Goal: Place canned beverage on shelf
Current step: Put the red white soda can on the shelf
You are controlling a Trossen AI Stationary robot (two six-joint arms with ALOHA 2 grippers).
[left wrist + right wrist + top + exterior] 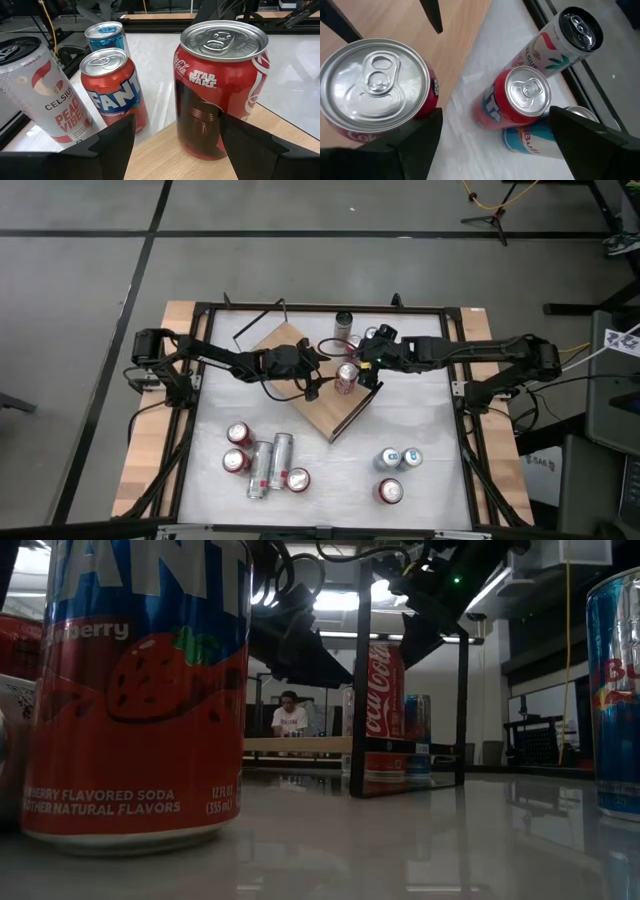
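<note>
High view: a red cola can (347,377) is seen standing upright on the wooden shelf (300,395), near its far edge, with both arms meeting over it. The left gripper (312,378) is placed just beside the can on its left, level with it, fingers spread and holding nothing. The right gripper (368,372) is set above and to the can's right, likewise spread. The can's long axis is vertical; the left gripper is judged slightly better lined up.
</note>
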